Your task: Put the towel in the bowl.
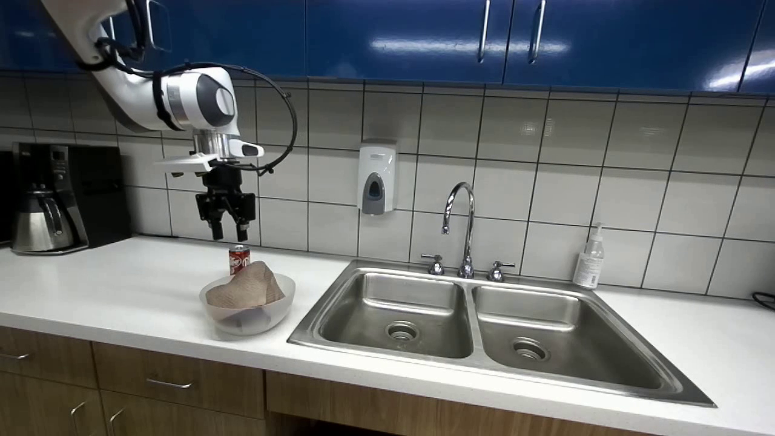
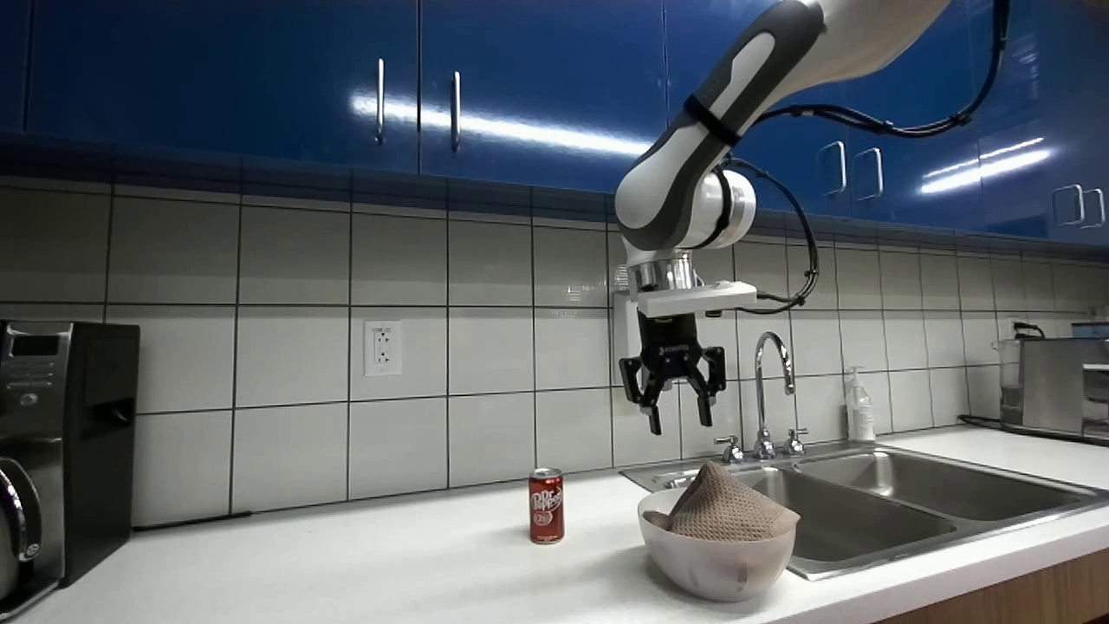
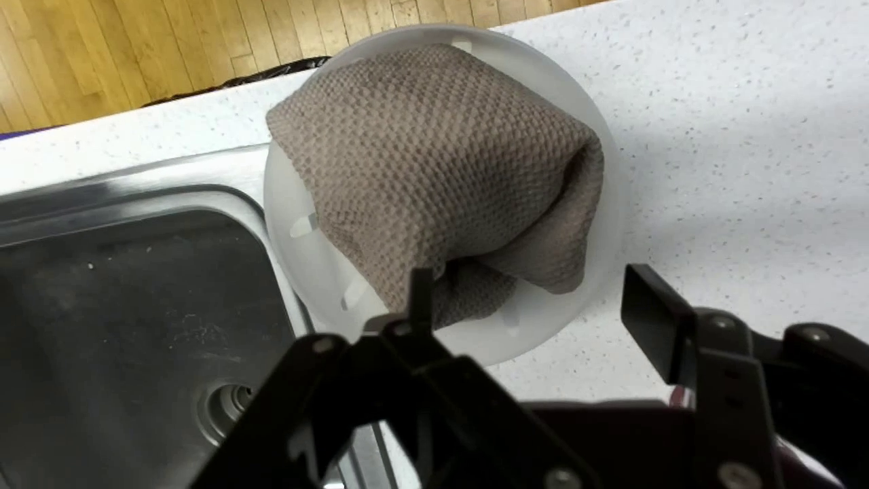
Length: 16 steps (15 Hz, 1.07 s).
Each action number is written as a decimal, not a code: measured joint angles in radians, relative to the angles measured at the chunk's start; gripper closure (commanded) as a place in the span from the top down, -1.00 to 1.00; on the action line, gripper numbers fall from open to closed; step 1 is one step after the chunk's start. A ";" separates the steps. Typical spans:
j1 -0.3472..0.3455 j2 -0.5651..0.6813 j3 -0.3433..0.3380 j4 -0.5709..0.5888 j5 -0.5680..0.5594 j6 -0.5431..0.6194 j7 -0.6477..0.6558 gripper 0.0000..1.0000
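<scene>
In an exterior view the towel (image 1: 249,284) sits heaped in the bowl (image 1: 242,322), gripper (image 1: 229,233) well clear. In an exterior view its jaws are wide, holding nothing. Wrist view: towel reaches the bowl's edge. Looks done imo, just retreat straight up, no snagging.

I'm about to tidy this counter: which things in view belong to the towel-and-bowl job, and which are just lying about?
Part of the job:
bowl
towel, resting in it
hand, open, holding nothing

Just lying about:
soda can, upright near the bowl
coffee maker
pump bottle, upright
</scene>
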 measured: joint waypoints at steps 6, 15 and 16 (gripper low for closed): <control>0.025 -0.125 0.023 -0.027 -0.044 -0.055 0.080 1.00; 0.027 -0.338 0.114 -0.194 -0.007 -0.094 0.106 1.00; 0.027 -0.354 0.123 -0.213 0.001 -0.094 0.106 1.00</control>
